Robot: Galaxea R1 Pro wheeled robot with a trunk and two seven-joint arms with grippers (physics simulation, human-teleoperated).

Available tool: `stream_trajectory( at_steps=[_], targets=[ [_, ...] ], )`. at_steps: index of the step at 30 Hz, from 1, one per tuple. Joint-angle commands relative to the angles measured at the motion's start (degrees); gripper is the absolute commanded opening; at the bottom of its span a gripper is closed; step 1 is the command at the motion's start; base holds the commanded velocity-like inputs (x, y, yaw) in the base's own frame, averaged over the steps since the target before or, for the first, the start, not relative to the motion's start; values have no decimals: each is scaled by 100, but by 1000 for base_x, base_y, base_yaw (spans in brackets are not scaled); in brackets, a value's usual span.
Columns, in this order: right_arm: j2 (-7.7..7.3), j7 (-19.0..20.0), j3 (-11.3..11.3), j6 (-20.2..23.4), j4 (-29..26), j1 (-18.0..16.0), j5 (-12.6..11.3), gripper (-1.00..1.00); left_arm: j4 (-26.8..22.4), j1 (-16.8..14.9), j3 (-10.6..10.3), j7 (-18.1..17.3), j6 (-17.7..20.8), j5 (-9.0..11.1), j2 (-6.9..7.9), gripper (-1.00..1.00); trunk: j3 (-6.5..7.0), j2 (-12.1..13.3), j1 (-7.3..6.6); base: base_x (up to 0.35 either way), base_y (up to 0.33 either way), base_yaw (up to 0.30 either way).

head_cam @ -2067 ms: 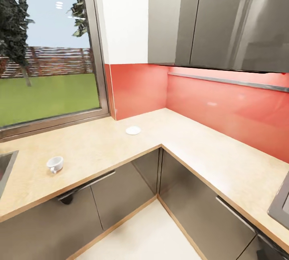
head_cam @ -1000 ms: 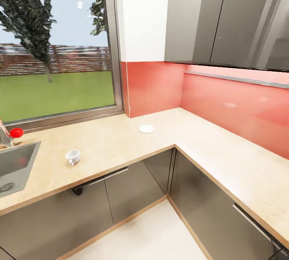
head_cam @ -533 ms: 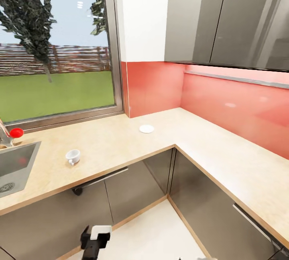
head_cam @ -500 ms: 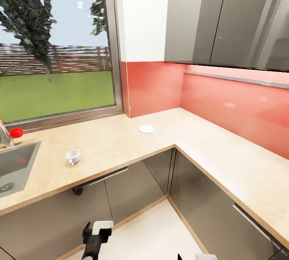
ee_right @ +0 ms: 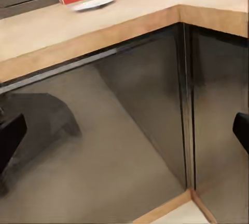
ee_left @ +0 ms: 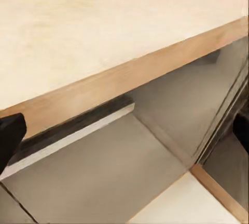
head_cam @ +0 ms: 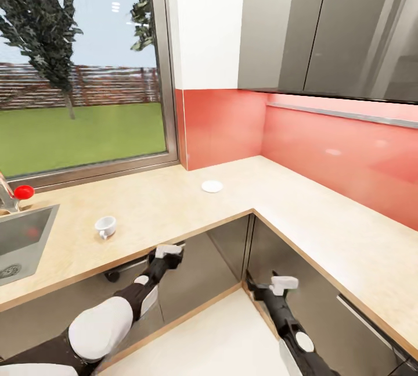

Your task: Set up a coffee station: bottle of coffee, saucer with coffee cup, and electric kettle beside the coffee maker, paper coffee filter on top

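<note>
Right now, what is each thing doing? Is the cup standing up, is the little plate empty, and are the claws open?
coffee cup: upright on the countertop, empty, not on the saucer.
saucer: flat near the corner, nothing on it.
left claw: open, empty, below the counter edge.
right claw: open, empty, in front of the cabinets.
sink: dry, empty.

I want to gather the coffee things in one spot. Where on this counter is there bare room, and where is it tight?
The widest bare stretch of the kitchen countertop runs along the red backsplash, right of the corner. Another patch lies between the coffee cup and the saucer, under the window. It is tighter between the cup and the sink.
</note>
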Motion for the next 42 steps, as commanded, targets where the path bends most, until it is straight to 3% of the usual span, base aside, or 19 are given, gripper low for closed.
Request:
stream_trajectory(
  at_steps=[1, 2, 3, 4, 8, 11, 15, 16, 23, 30, 31, 32, 42],
  targets=[
    [-1, 48, 2, 216, -275, -133, -61, 100, -30, -259, 48, -438, 383, 121, 5, 100, -12, -9, 2, 0, 0, 0],
    [-6, 134, 3, 836, -830, -308, -63, 100, -45, -584, 48, -860, 781, 309, 18, 100, -12, -9, 2, 0, 0, 0],
    [-7, 240, 1, 1219, -1157, -397, -63, 100, -48, -751, 48, -1023, 969, 382, 25, 100, -12, -9, 2, 0, 0, 0],
    [-3, 373, -3, 1957, -1666, -588, -72, 100, -50, -1079, 48, -1301, 1438, 486, 38, 100, -12, -9, 2, 0, 0, 0],
    [0, 424, -9, 3520, -2036, -1196, -102, 100, -124, -1697, 41, -1894, 2619, 674, 80, 100, -12, -9, 2, 0, 0, 0],
    [1, 418, -20, 4464, -2045, -1645, -239, 100, -520, -2005, 35, -2305, 3494, 710, 83, 100, -12, -9, 2, 0, 0, 0],
    [-4, 419, -27, 5363, -2122, -1834, -402, 100, -905, -2208, -9, -2939, 4311, 686, 90, 100, -12, -9, 2, 0, 0, 0],
    [-5, 415, -11, 5579, -2640, -1855, -424, 100, -1106, -2213, -36, -3102, 4571, 661, 91, 100, -12, -9, 2, 0, 0, 0],
    [-23, 420, -44, 6150, -3100, -1865, -428, 100, -1546, -2147, -249, -3179, 4847, 619, 153, 100, -12, -9, 2, 0, 0, 0],
    [-18, 407, -84, 6207, -3131, -1866, -417, 100, -1665, -2131, -282, -3187, 4854, 617, 155, 100, -12, -9, 2, 76, 0, 0],
    [-17, 406, -128, 6213, -3130, -1864, -418, 100, -1669, -2131, -284, -3187, 4854, 617, 154, 100, -12, -9, 2, 246, 0, 0],
    [-17, 408, -322, 6220, -3099, -1867, -422, 100, -1674, -2130, -285, -3192, 4854, 619, 153, 100, -12, -9, 2, 307, 0, 0],
    [-17, 420, -471, 6215, -3104, -1865, -441, 100, -1652, -2122, -286, -3203, 4840, 634, 153, 100, -15, -9, 2, 329, 0, 22]
  ],
)
